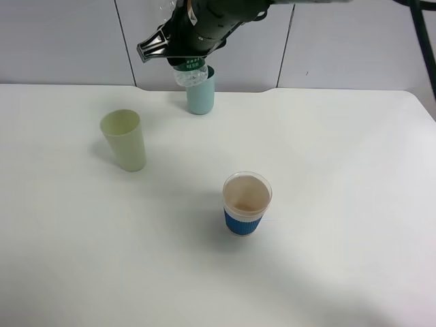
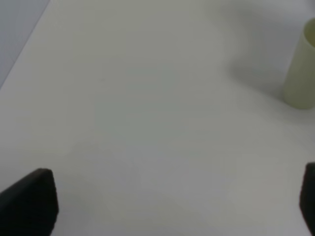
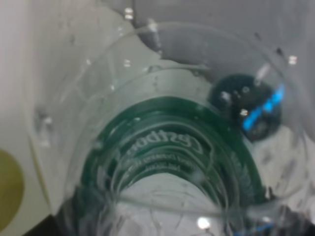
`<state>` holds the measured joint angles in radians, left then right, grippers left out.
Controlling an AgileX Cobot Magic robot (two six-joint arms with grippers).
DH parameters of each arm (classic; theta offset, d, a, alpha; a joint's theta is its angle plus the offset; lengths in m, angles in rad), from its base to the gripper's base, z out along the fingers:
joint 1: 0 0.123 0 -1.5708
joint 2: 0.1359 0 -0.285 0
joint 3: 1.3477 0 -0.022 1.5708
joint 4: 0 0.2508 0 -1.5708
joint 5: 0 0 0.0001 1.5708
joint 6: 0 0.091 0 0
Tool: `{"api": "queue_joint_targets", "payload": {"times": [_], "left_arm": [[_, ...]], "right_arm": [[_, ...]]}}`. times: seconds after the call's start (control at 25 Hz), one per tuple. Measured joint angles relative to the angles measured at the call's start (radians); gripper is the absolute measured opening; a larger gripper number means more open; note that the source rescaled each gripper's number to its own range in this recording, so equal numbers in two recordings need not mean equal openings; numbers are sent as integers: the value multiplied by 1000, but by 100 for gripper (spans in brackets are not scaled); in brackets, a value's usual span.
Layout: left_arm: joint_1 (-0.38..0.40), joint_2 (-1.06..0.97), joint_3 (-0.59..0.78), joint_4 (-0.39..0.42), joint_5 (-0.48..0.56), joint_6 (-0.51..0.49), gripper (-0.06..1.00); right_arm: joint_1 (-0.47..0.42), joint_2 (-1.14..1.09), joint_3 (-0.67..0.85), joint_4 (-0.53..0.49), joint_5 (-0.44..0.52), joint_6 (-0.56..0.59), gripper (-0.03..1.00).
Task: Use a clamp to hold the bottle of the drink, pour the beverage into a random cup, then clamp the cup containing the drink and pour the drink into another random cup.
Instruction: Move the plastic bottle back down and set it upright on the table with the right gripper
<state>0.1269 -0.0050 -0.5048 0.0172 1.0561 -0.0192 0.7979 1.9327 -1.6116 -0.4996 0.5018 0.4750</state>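
Progress?
— Right gripper (image 1: 174,53) clenched on the water bottle (image 1: 189,72), held high at the table's far edge above the teal tumbler (image 1: 201,94). Only the second pour looks undone: the pale yellow-green tumbler (image 1: 124,139) and the blue-sleeved paper cup (image 1: 246,203) seem dry.
— Left gripper (image 2: 170,201)?
— Spread wide, empty.
— Surroundings?
— White table (image 1: 354,177), grey panelled wall (image 1: 68,41).

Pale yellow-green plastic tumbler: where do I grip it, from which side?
Probably the upper wall of the pale yellow-green plastic tumbler, approached level from the high view's left: it stands upright, widening toward the rim, that side unobstructed.
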Motion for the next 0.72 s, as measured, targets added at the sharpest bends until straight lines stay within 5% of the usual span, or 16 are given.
{"api": "queue_joint_targets", "payload": {"times": [0.36, 0.52, 0.72], "left_arm": [[0, 0, 0, 0, 0, 0, 100], [0, 0, 0, 0, 0, 0, 100], [0, 0, 0, 0, 0, 0, 100]], "right_arm": [[-71, -15, 50, 211, -77, -167, 0], [-130, -51, 194, 343, -229, -260, 0], [-167, -116, 405, 365, -455, -349, 0]]}}
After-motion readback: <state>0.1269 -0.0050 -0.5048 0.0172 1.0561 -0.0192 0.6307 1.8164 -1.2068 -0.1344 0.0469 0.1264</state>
